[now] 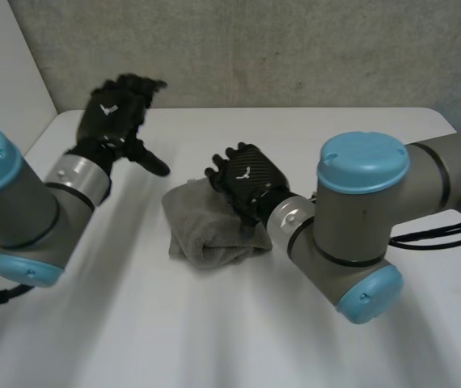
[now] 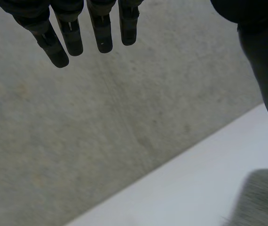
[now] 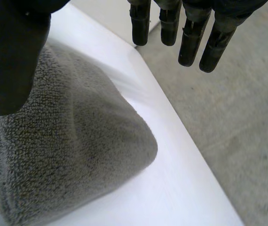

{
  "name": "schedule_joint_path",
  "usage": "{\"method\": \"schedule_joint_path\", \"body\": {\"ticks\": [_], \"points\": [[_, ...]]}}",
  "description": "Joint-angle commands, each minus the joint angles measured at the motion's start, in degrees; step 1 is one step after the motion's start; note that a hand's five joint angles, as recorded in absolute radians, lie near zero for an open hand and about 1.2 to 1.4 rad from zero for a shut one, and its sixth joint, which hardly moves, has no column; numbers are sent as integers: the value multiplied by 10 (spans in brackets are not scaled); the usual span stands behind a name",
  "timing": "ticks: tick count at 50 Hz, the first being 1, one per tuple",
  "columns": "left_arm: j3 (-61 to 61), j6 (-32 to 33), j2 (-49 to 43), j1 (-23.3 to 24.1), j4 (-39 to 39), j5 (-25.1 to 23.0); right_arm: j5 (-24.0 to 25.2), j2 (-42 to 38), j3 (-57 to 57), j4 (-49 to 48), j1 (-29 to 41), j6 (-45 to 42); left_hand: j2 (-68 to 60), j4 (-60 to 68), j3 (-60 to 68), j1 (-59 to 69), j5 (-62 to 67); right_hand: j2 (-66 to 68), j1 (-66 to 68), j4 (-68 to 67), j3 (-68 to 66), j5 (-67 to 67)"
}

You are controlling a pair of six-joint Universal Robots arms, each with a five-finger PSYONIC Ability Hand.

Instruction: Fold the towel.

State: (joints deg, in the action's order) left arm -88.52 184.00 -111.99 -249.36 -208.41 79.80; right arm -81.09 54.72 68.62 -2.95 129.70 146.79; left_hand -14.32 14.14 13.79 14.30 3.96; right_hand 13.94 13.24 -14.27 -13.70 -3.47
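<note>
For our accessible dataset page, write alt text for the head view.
A grey towel, folded into a thick bundle, lies in the middle of a white table. The right robot hand is open at the towel's far right corner, and the left robot hand is open and raised, apart from the towel.

In the head view the right hand (image 1: 247, 179) covers the far right corner of the towel (image 1: 206, 230), and the left hand (image 1: 116, 109), well left of the towel, is blurred. In the right wrist view the thumb (image 3: 11, 56) hides part of the towel, which runs off the picture's edge.
</note>
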Motion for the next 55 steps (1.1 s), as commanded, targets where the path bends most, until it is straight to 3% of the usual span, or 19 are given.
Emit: {"method": "schedule_joint_path", "body": {"ticks": [1,7,12,21,26,37,40,45,51,55], "points": [[-4,-19,-50,40,26,13,1,-40,-12,-6,-30,81,14,-12,-9,-14,-11,-39,-32,43,37,35],[-2,-9,-117,70,66,47,-3,-95,-71,12,-33,112,11,-9,-6,-11,-7,-39,-32,43,37,35],[3,21,-143,70,79,57,-6,-177,-172,102,-36,115,11,-9,-6,-11,-7,-39,-32,43,37,35],[6,67,-147,64,79,57,-3,-206,-234,201,-44,119,16,-14,-11,-16,-12,-39,-32,43,37,35],[13,65,-104,63,81,56,-2,-174,-227,200,-44,129,21,-19,-16,-21,-17,-39,-32,43,37,35],[42,48,46,74,105,62,-5,46,-107,123,-86,229,26,-24,-21,-26,-22,-39,-32,43,37,35],[63,20,91,71,140,85,-22,101,-70,96,-103,244,23,-21,-17,-22,-19,-39,-32,43,37,35],[103,-24,125,65,209,138,-109,179,-32,74,-123,265,28,-26,-22,-27,-24,-39,-32,43,37,35],[136,-43,127,58,300,162,-169,195,-38,76,-125,259,34,-32,-29,-34,-31,-39,-32,43,37,35],[141,-43,127,48,309,162,-180,196,-46,83,-133,257,36,-34,-31,-36,-32,-39,-32,43,37,35]]}}
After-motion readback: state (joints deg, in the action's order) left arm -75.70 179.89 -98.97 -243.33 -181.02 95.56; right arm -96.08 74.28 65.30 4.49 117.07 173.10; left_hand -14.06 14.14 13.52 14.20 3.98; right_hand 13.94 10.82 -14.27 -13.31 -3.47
